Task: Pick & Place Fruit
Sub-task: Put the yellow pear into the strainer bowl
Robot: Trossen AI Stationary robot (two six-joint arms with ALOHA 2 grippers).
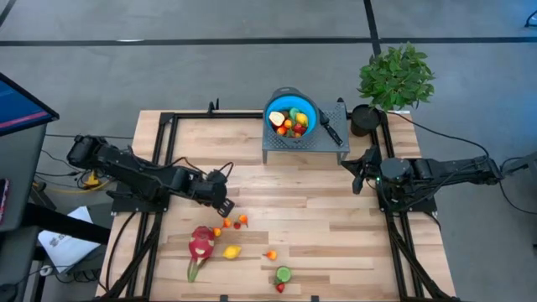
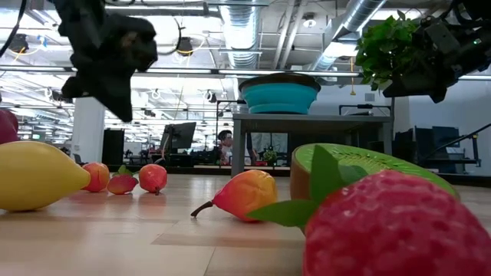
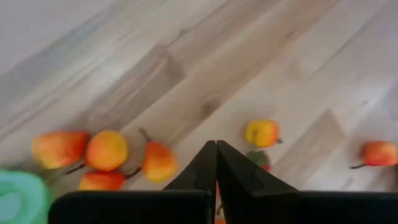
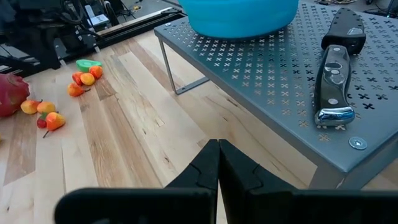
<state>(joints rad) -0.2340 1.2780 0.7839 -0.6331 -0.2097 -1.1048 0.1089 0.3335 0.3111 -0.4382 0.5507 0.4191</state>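
Small toy fruits lie loose on the wooden table near its near edge: a cluster of orange-red ones [image 1: 233, 222], a lemon [image 1: 232, 252], a pear-like one [image 1: 270, 255], a kiwi half [image 1: 284, 273] and a strawberry [image 1: 280, 288]. The pink dragon fruit [image 1: 200, 243] lies beside them. More fruit fills the blue bowl [image 1: 312, 107] on the grey rack. My left gripper [image 1: 223, 206] hangs shut just above the cluster [image 3: 106, 149], raised off the table [image 2: 115, 103]. My right gripper [image 1: 357, 172] waits shut near the rack's right side [image 4: 217, 144].
The perforated grey rack [image 4: 261, 93] stands at the table's far middle and carries the bowl and a black-handled knife [image 4: 333, 68]. A potted plant [image 1: 396, 75] stands at the far right corner. Bare wood lies between the two arms.
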